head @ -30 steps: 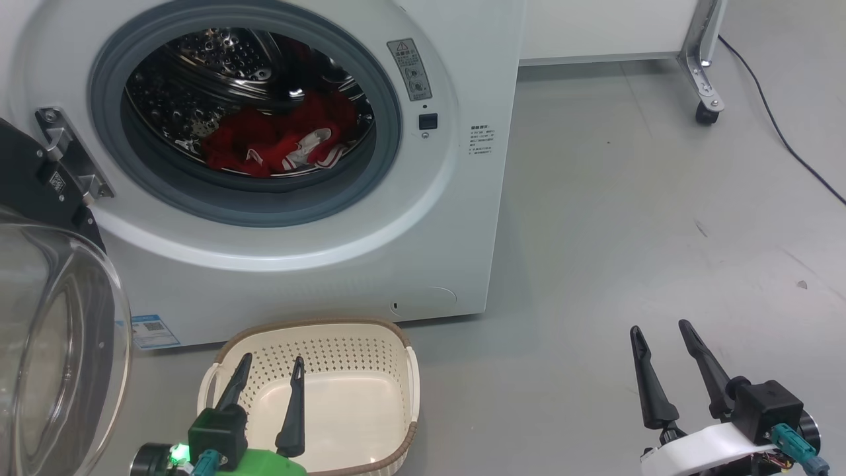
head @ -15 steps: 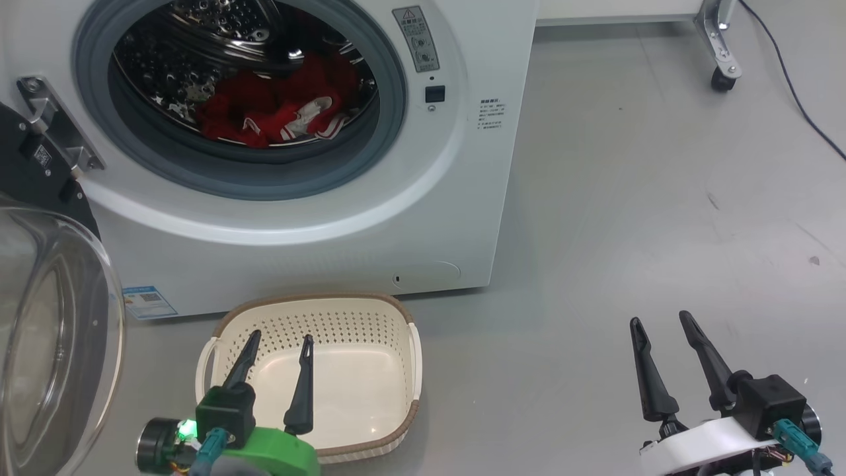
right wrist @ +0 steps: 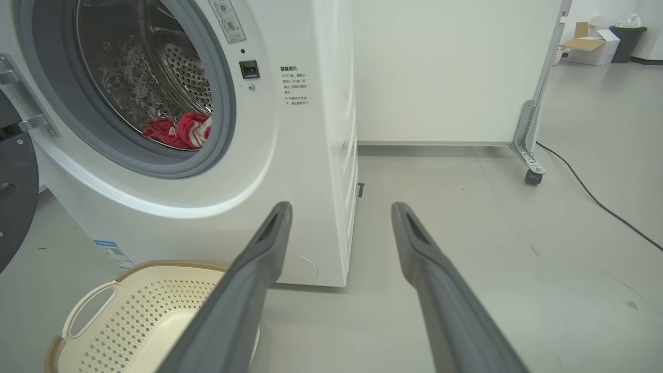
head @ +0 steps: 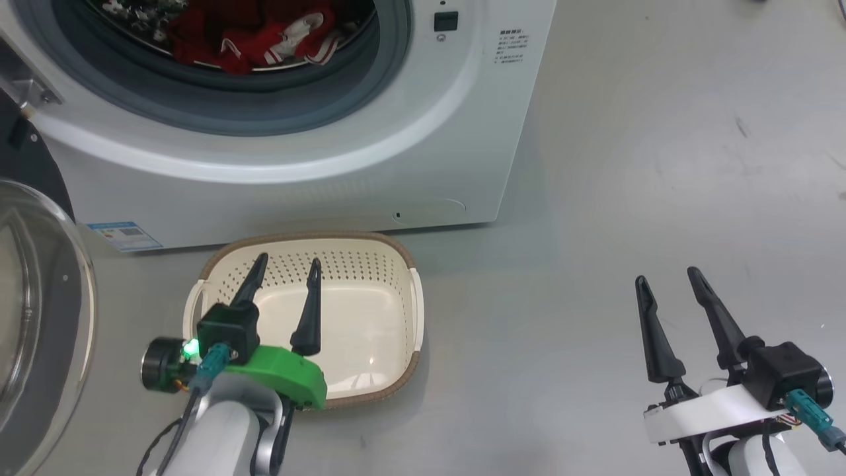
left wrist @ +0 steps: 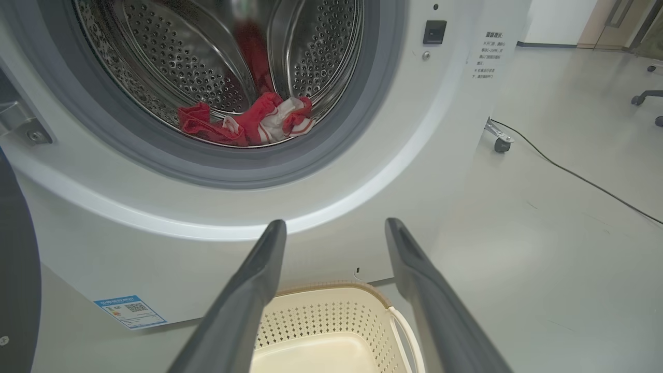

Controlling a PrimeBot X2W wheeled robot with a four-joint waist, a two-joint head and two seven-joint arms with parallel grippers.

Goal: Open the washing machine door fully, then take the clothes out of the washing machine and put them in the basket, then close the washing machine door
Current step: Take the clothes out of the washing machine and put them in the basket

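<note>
Both of our claws are spread wide and empty: the left gripper (head: 289, 259) hangs over the basket (head: 416, 311), the right gripper (head: 666, 274) over the floor (head: 595, 198). The clothes (head: 251, 33) lie inside the washing machine (head: 330, 165), with its door (head: 39, 317) swung open on our left.

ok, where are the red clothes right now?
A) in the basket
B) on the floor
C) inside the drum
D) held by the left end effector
C: the clothes lie bunched at the bottom of the steel drum, while the basket on the floor in front shows only its bare cream bottom.
</note>
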